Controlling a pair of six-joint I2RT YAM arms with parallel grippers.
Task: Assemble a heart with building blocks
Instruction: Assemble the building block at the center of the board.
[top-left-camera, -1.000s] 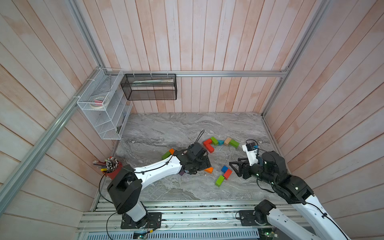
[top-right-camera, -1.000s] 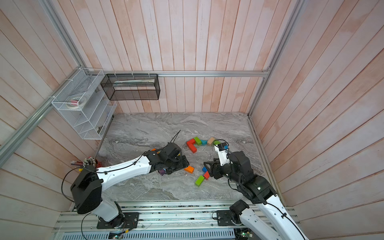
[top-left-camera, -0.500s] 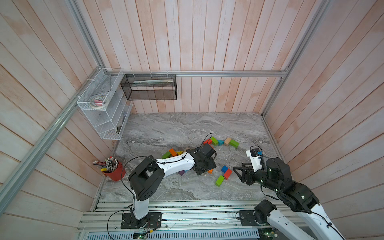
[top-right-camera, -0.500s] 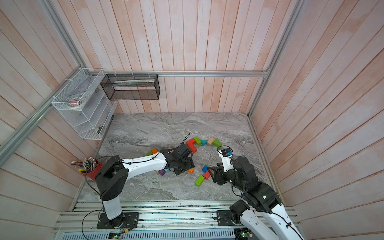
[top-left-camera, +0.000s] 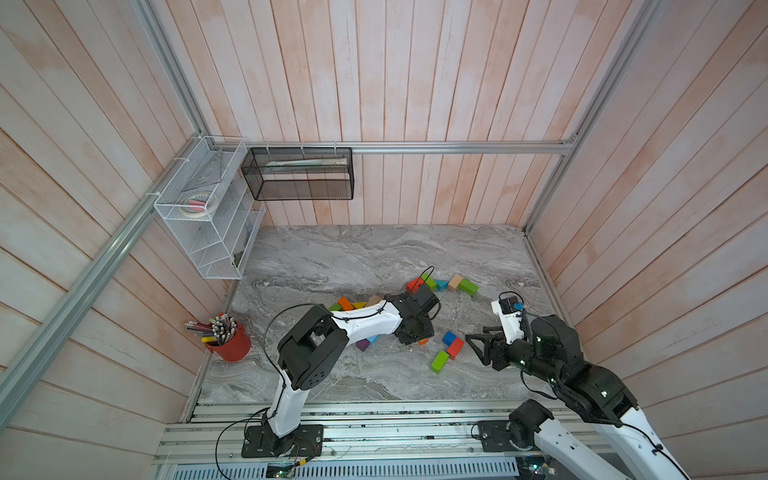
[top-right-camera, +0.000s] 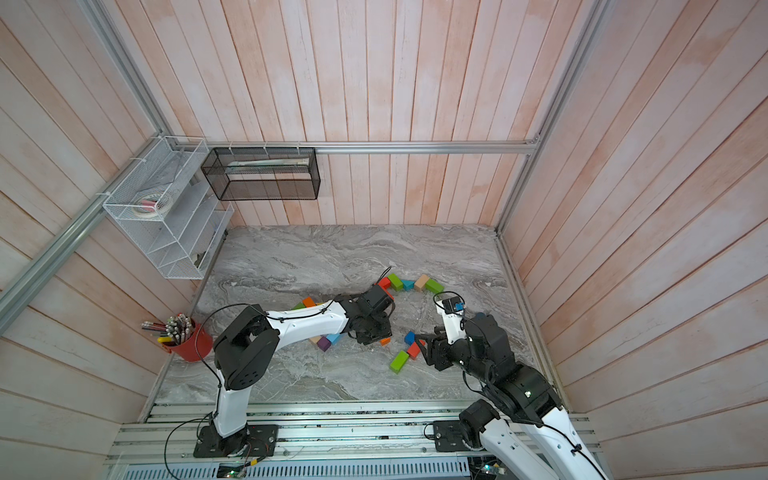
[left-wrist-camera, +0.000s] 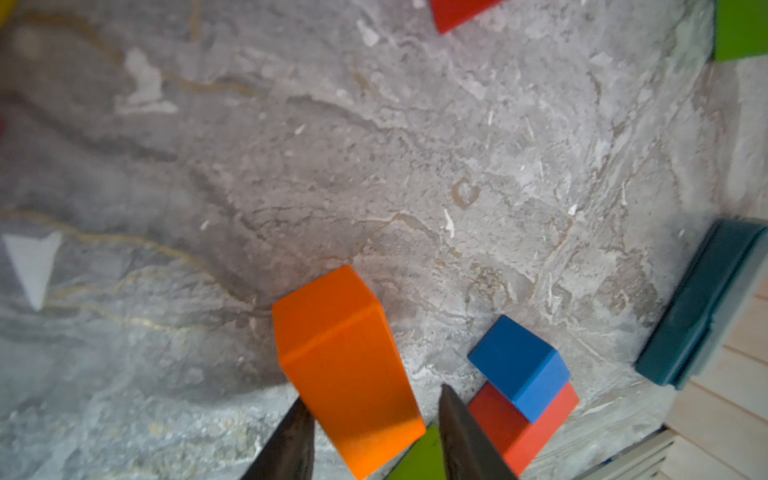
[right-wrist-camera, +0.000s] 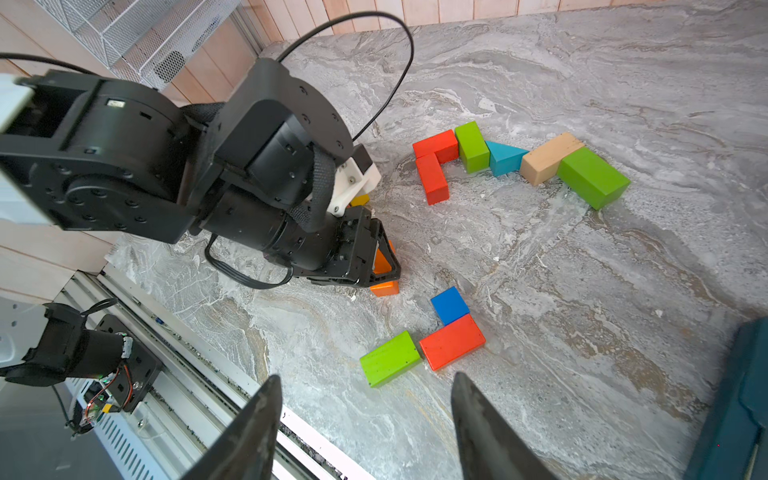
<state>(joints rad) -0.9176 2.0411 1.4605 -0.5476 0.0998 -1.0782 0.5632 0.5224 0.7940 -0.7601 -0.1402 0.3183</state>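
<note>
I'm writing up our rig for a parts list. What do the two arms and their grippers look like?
Both arms, the left arm and the right arm, have white link shells between bulky black joint housings, with thin black cables looped alongside. The left gripper and right gripper carry dark, tapered, pointed fingers.

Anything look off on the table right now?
Nothing spilled or damaged. One oddity: the orange block sits skewed between the fingers of the left end effector, not square to them, so a grip might twist it. The right end effector is open and empty.
</note>
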